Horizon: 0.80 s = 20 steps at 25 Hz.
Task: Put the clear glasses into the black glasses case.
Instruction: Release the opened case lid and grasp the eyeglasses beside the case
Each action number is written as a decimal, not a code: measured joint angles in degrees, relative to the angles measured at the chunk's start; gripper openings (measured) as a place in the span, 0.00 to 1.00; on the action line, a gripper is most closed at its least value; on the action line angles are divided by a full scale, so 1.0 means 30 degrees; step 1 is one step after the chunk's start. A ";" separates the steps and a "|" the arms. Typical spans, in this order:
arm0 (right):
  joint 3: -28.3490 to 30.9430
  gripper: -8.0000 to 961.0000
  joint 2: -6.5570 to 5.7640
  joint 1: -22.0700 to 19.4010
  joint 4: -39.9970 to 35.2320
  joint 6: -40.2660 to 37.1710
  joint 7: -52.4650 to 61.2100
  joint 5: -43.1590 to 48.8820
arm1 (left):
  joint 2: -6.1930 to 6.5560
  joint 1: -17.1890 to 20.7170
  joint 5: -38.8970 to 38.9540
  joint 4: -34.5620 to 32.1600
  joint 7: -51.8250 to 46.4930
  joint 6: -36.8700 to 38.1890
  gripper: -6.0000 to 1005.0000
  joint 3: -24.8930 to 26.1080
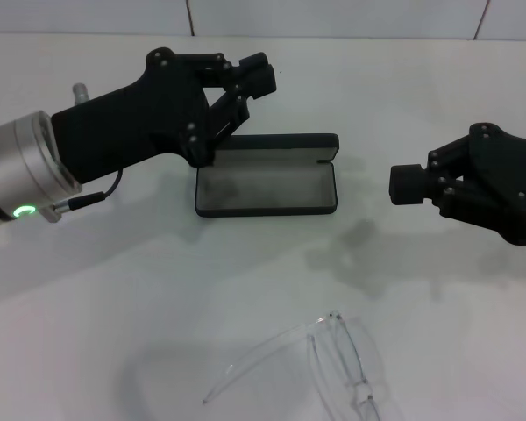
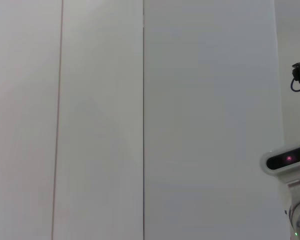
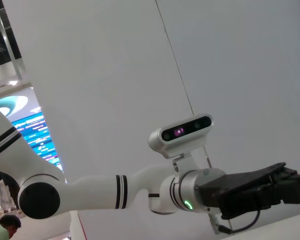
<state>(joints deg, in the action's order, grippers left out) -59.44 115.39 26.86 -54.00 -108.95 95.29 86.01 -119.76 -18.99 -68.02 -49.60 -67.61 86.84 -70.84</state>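
while both my arms hung above the white bench (image 1: 88, 307), the black glasses case (image 1: 267, 182) lay open at the upper middle of the head frame, its grey lining facing up and its lid standing along the far edge. the clear glasses (image 1: 329, 364) lay on the bench at the lower middle of the frame, well apart from the case, with the temple arms spread and one long arm reaching toward the lower left.

my left gripper (image 1: 252, 86) sat in the upper left of the frame, its tips beyond the middle of the case's far edge. its jaws looked nearly closed with nothing between them, and i could not tell whether they touched the lid.

my right gripper (image 1: 407, 184) hovered at the right edge of the frame, just beside the case's right end but apart from it. its jaws looked drawn together, holding nothing.

the right wrist picture caught my left gripper (image 3: 290, 185) low in the frame, against a pale wall.
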 joint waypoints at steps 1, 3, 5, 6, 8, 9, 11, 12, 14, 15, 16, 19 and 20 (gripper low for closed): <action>0.0000 0.01 -0.0005 -0.0009 0.0011 -0.0002 -0.0001 -0.0008 | -0.0007 0.0041 -0.0001 0.0006 0.0001 0.0019 0.10 0.0018; 0.0005 0.01 -0.0006 -0.0015 0.0014 -0.0006 0.0008 -0.0014 | -0.0015 0.0113 0.0000 0.0014 0.0004 0.0046 0.10 0.0027; 0.0009 0.02 -0.0007 -0.0017 0.0014 -0.0008 0.0083 -0.0019 | -0.0015 0.0233 0.0000 0.0013 0.0007 0.0060 0.10 -0.0001; 0.0012 0.02 -0.0006 -0.0018 0.0014 -0.0009 0.0132 -0.0019 | -0.0015 0.0287 0.0000 0.0013 0.0008 0.0066 0.10 -0.0006; 0.0012 0.03 -0.0003 -0.0019 0.0013 -0.0009 0.0235 -0.0020 | -0.0012 0.0422 0.0000 -0.0003 0.0008 0.0079 0.10 -0.0023; 0.0012 0.03 0.0000 -0.0020 -0.0005 -0.0009 0.0338 -0.0020 | -0.0008 0.0502 -0.0001 -0.0034 0.0009 0.0083 0.10 -0.0034; 0.0012 0.04 -0.0057 0.0001 -0.0166 -0.0010 0.0945 0.0069 | 0.0031 0.0704 -0.0081 -0.0150 0.0009 0.0131 0.10 -0.0052; 0.0014 0.04 -0.0129 0.0041 -0.0229 -0.0010 0.1226 0.0132 | 0.0051 0.0852 -0.0138 -0.0226 0.0009 0.0154 0.10 -0.0042; 0.0002 0.05 -0.0461 0.0219 -0.0589 -0.0010 0.2609 0.0454 | 0.0106 0.1342 -0.0219 -0.0519 0.0009 0.0181 0.10 0.0058; -0.0004 0.05 -0.0647 0.0285 -0.0899 -0.0009 0.3371 0.0648 | 0.0134 0.1724 -0.0239 -0.0744 0.0010 0.0197 0.10 0.0212; -0.0008 0.06 -0.0762 0.0307 -0.1279 -0.0009 0.3999 0.0899 | 0.0160 0.2043 -0.0271 -0.0946 0.0009 0.0202 0.10 0.0367; -0.0017 0.07 -0.1054 0.0413 -0.3388 0.0068 0.6465 0.2412 | 0.0207 0.3360 -0.0640 -0.1667 -0.0021 0.0225 0.10 0.1465; -0.0018 0.07 -0.1089 0.0467 -0.4495 0.0113 0.7436 0.3226 | 0.0209 0.3795 -0.0976 -0.1978 -0.0090 0.0231 0.10 0.1936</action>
<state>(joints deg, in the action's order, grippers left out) -59.50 112.13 28.26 -67.49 -108.61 117.60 95.69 -119.13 -7.61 -70.95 -55.53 -67.88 87.53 -65.03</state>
